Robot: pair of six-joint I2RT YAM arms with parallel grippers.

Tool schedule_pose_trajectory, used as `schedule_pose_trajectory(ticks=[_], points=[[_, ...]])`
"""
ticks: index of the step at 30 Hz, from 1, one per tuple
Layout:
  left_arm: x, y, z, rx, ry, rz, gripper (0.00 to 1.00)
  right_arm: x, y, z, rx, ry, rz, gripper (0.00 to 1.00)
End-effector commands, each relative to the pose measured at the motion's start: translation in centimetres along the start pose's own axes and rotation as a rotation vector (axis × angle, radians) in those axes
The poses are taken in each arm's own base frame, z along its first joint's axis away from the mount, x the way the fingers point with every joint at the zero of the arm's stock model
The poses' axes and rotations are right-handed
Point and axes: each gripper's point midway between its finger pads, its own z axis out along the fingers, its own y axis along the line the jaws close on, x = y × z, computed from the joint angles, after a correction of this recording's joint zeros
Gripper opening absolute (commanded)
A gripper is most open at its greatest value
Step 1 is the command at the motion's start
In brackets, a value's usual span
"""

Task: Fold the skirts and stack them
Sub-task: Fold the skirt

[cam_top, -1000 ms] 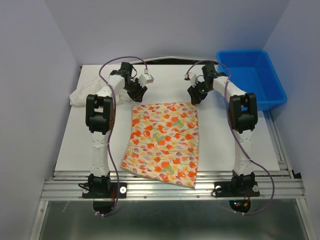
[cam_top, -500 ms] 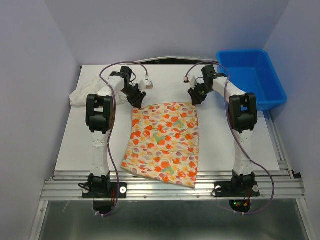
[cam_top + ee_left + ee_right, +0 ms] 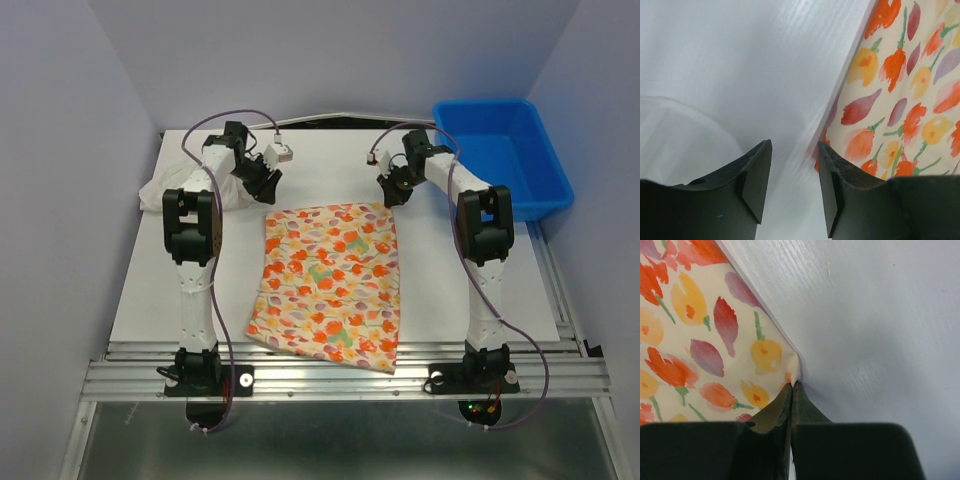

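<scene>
Leftward swings the left gripper (image 3: 794, 145), jaws half open and empty; the edge of the print skirt (image 3: 330, 285) lies just outside its right jaw, the white skirt (image 3: 158, 190) beyond its left. Meanwhile the right gripper (image 3: 792, 386) is clamped on that skirt's corner. The left should grip its own corner so both fold evenly.

White table (image 3: 440, 270): printed skirt (image 3: 330, 285), white skirt (image 3: 158, 192), blue bin (image 3: 500, 150).

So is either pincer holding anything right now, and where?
Right pincer is shut on the printed skirt at its far right corner. Left pincer is open, holding nothing.
</scene>
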Motion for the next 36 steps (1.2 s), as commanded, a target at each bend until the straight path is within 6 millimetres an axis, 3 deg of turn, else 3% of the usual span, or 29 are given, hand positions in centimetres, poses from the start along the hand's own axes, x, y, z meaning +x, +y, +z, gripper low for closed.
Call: schedule_pose_trajectory(ticks=[1,9,17,20,23,26,29,33,36], points=[[-4.3,-0.6,-4.4,-0.02,-0.094,0.063,0.53,-1.8,-1.2,-0.9,0.035,-0.031,-0.033,0.01],[-1.3,-2.6,-2.6,0.089,-0.033,0.027,0.56,-2.1,-1.2,-1.2,0.038,-0.039,-0.047,0.01],[1.8,-3.3,-0.3,0.16,0.046,0.004,0.55,-2.7,-1.7,-1.6,0.059,-0.045,-0.058,0.01],[3.0,-3.4,0.5,0.171,0.072,0.0,0.47,-2.9,-2.0,-1.7,0.069,-0.049,-0.065,0.01],[3.6,-3.4,1.1,0.179,0.082,-0.007,0.31,-3.1,-2.2,-1.7,0.076,-0.052,-0.07,0.01],[3.2,-3.0,1.4,0.166,0.071,-0.007,0.23,-3.2,-2.6,-1.7,0.091,-0.053,-0.073,0.01],[2.1,-2.3,1.3,0.134,0.043,-0.001,0.01,-3.5,-3.6,-1.8,0.133,-0.054,-0.079,0.01],[-0.6,-0.8,-0.1,0.046,-0.025,0.022,0.0,-5.4,-5.8,-2.9,0.231,-0.086,-0.084,0.01],[-3.4,0.3,-2.4,-0.066,-0.092,0.05,0.0,-9.0,-7.8,-5.7,0.334,-0.16,-0.116,0.01]])
